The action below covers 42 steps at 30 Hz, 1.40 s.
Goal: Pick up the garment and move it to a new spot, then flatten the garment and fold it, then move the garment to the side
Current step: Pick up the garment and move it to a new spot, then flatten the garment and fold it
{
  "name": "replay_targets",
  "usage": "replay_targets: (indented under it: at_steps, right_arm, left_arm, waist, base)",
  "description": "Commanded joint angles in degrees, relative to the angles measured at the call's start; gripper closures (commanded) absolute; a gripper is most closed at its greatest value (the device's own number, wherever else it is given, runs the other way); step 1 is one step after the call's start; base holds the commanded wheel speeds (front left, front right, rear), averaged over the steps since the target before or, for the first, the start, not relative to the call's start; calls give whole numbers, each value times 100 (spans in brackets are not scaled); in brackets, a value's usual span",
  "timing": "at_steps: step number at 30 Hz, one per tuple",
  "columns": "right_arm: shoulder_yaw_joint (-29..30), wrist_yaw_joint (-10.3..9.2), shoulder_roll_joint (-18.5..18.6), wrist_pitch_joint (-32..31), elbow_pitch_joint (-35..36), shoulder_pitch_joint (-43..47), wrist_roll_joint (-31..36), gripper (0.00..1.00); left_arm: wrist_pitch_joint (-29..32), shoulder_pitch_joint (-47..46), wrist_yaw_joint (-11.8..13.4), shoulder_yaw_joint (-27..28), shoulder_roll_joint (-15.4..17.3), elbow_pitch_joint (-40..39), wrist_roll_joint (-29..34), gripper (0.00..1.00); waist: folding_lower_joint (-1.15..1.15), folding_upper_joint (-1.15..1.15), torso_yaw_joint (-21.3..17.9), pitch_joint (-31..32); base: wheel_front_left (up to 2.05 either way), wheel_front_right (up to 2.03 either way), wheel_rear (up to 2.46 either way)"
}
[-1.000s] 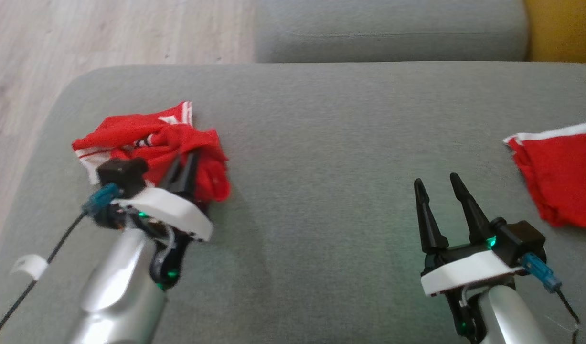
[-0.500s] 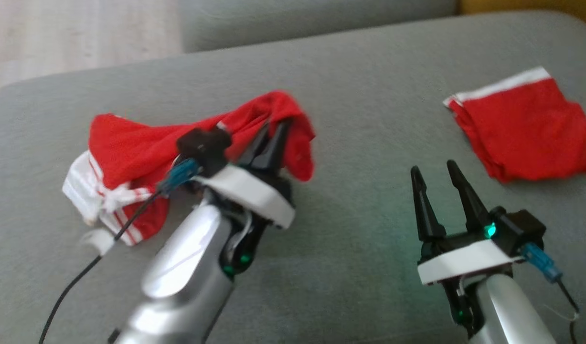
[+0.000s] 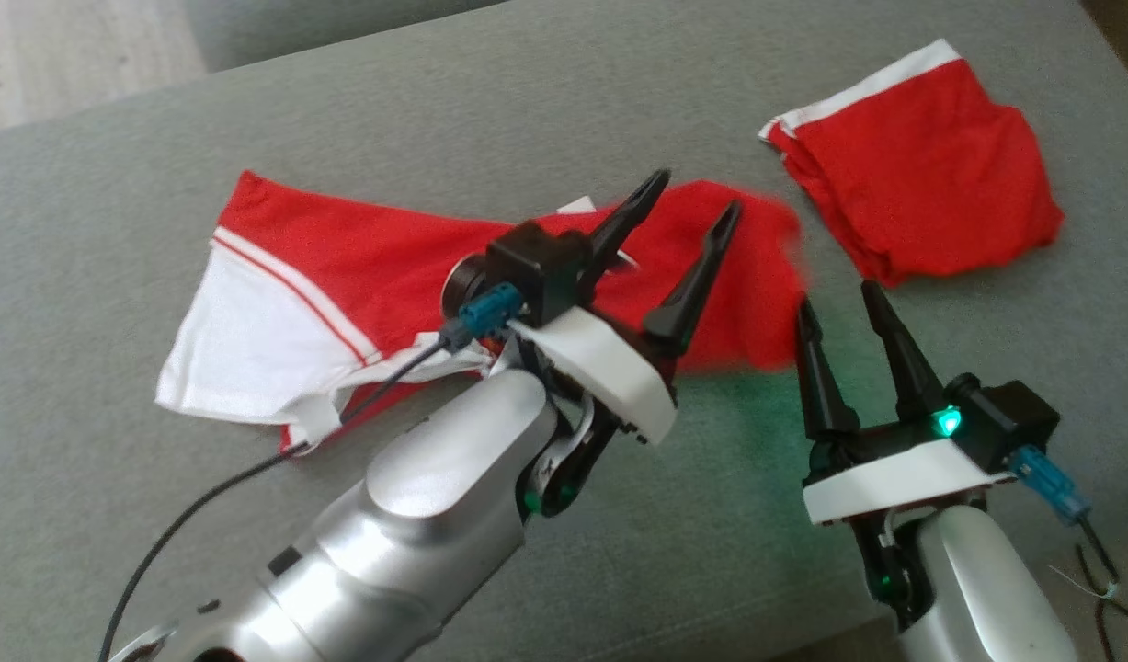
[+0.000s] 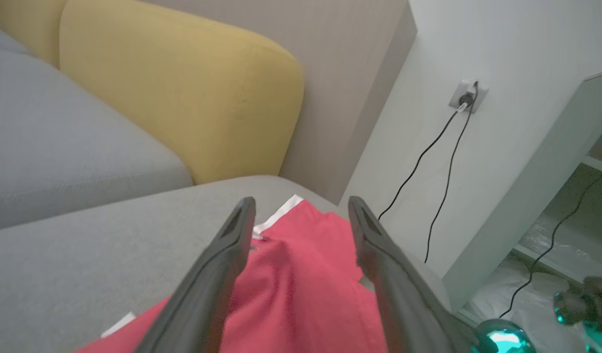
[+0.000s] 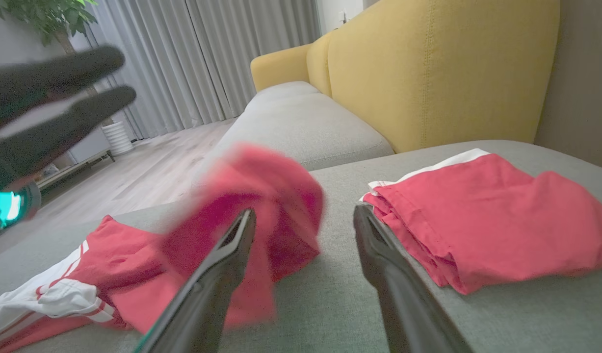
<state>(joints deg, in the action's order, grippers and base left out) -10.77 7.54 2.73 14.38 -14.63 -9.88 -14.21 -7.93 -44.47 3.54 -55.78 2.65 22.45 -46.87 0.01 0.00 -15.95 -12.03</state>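
The garment [image 3: 343,267], red with a white panel and stripes, lies stretched across the grey sofa seat [image 3: 527,119]. Its right end [image 5: 276,196] is blurred in motion, free of any grip. Just above that end hangs my left gripper [image 3: 700,191], open, with nothing between its fingers; red cloth [image 4: 301,284] shows below them in the left wrist view. My right gripper [image 3: 837,299] stands open and empty just right of the garment's end, above the cushion. The right wrist view has the garment [image 5: 134,264] at lower left, beyond that gripper [image 5: 303,211].
A second red garment [image 3: 922,175], folded with a white band, lies at the seat's far right. A yellow sofa back [image 5: 438,68] rises behind it. Wooden floor [image 3: 67,46] lies beyond the seat's left edge. A wall socket with cables [image 4: 465,95] is past the right end.
The left gripper carried the bunched garment rightward across the seat, stretching it out, then opened and let it go. The head camera swung right. The right gripper stayed open.
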Motion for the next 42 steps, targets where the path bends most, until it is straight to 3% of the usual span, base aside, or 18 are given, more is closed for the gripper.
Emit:
replay_targets:
  at_steps: [1,8,14,17,21,30,36,42]
  right_arm:
    - [-64,-5,15,62,221,-162,0,0]
    - [70,-5,15,62,233,-124,91,0]
    - [204,-5,15,62,222,49,196,0]
    - [260,-5,15,62,216,170,255,0]
    - [285,-5,15,62,182,277,272,0]
    - [186,-5,15,62,155,285,311,0]
    - [193,-5,15,62,182,226,335,0]
    - [178,-5,15,62,225,170,358,0]
  left_arm:
    - [-126,-210,33,25,23,37,-107,0]
    - [-527,-308,120,32,110,628,51,0]
    - [-700,187,383,627,846,603,410,0]
    - [-705,1109,573,1201,1355,63,717,0]
    - [-706,2072,648,1489,1594,-330,1014,0]
    - [-706,2976,521,2172,1353,-746,1390,0]
    - [-698,2716,414,2370,1321,-442,1580,0]
    - [-264,2030,357,2457,1380,352,1516,0]
  waist:
    - [-1,0,137,21]
    - [-1,0,625,247]
    - [-1,0,1273,567]
    - [-1,0,1626,659]
    - [-1,0,1846,711]
    - [-1,0,1797,678]
    - [-1,0,1588,486]
    - [-1,0,1388,139]
  base:
    - [0,0,0]
    - [0,0,0]
    - [0,0,0]
    - [0,0,0]
    - [0,0,0]
    - [0,0,0]
    - [0,0,0]
    - [0,0,0]
